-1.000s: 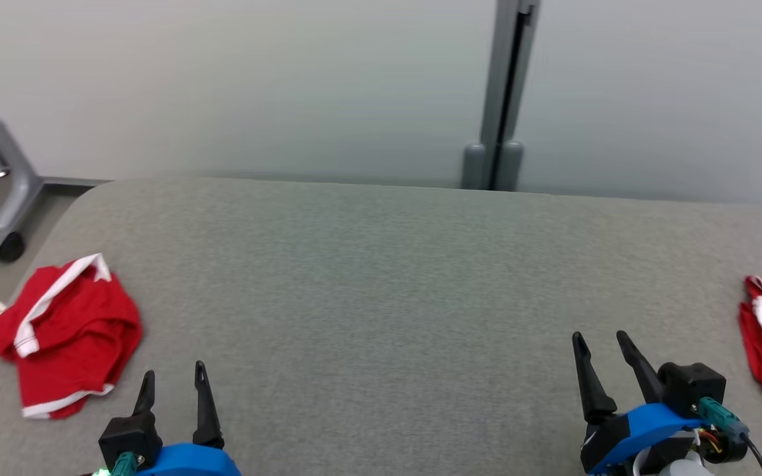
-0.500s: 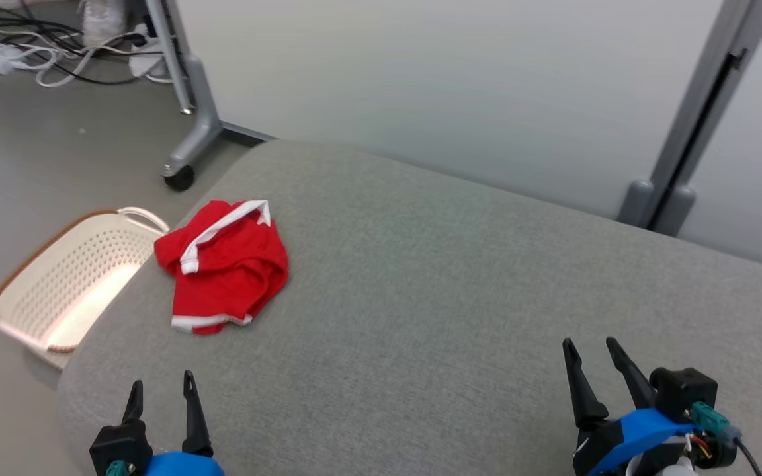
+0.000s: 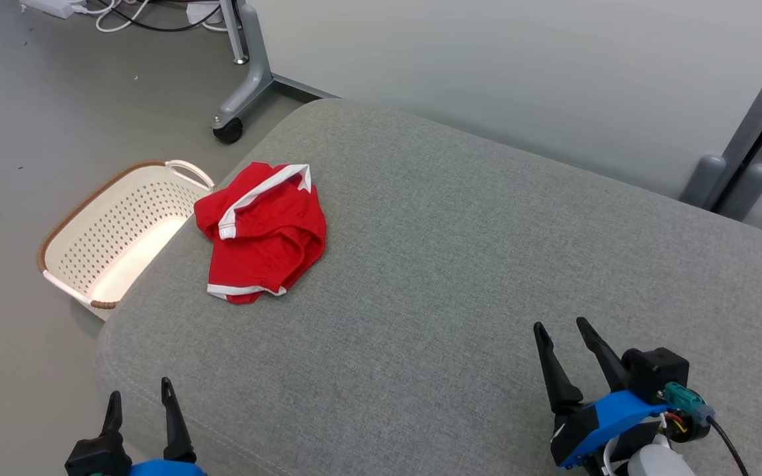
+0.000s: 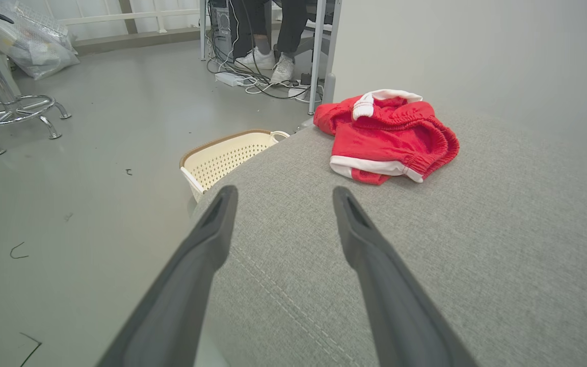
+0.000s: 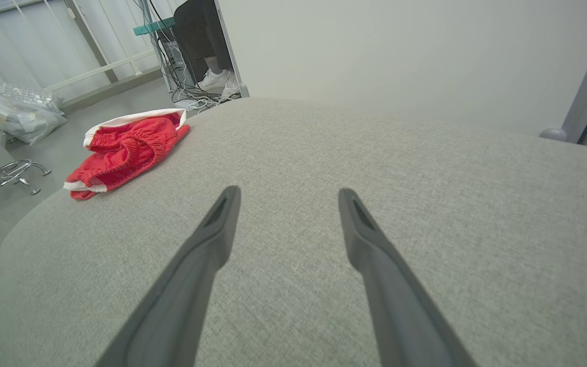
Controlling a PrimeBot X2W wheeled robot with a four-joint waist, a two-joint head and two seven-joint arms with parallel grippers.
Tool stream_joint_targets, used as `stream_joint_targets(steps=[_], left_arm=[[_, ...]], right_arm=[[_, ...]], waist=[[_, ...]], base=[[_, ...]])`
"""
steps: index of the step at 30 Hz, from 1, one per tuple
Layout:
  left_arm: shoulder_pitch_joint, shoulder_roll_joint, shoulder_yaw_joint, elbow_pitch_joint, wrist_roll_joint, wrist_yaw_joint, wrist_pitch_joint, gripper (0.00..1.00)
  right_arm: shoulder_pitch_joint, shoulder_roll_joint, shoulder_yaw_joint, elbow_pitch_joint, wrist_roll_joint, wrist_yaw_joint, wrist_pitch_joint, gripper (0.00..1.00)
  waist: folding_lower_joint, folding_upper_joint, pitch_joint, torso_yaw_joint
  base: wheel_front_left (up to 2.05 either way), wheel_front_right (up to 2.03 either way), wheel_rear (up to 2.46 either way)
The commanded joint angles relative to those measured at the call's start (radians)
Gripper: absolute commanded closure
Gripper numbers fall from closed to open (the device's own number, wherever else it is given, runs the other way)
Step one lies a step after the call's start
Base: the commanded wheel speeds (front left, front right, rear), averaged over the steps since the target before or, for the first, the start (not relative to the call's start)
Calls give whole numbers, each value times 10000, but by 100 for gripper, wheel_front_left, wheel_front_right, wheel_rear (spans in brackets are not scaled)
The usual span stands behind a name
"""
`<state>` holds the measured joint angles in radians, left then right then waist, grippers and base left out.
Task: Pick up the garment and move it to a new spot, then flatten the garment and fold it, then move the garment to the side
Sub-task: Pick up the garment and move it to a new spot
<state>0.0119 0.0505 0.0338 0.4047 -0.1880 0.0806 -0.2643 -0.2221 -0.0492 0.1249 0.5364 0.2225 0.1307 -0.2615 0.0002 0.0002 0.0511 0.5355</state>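
Crumpled red shorts with white trim (image 3: 262, 231) lie near the left end of the grey padded surface (image 3: 460, 264). My left gripper (image 3: 141, 395) stands open at the lower left, over the surface's front edge, well short of the shorts (image 4: 388, 135). My right gripper (image 3: 563, 327) is open at the lower right, far from the garment (image 5: 128, 150). Both hold nothing.
A cream perforated laundry basket (image 3: 116, 231) sits on the floor against the surface's left end. A wheeled grey frame leg (image 3: 249, 79) and cables lie beyond. A person's shoes (image 4: 268, 63) show under a desk. A grey post (image 3: 745, 152) stands at the back right.
The head camera has swung left and down: the shorts and basket shifted toward the middle of the picture, and a second red garment at the right edge left the view. Both grippers stay open.
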Motion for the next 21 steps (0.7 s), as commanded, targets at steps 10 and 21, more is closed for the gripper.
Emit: stream_joint_targets(steps=[10, 21], left_arm=[[-1060, 31, 370, 946, 98, -478, 3, 0], [-3775, 554, 1066, 2846, 268, -759, 3, 0]], right_arm=[[73, -39, 42, -237, -255, 1, -52, 0], [-905, -42, 589, -844, -944, 1, -54, 0]], waist=[[-2, -2, 241, -306], [-2, -2, 1832, -1685]], base=[[0, 0, 0], [0, 0, 0]])
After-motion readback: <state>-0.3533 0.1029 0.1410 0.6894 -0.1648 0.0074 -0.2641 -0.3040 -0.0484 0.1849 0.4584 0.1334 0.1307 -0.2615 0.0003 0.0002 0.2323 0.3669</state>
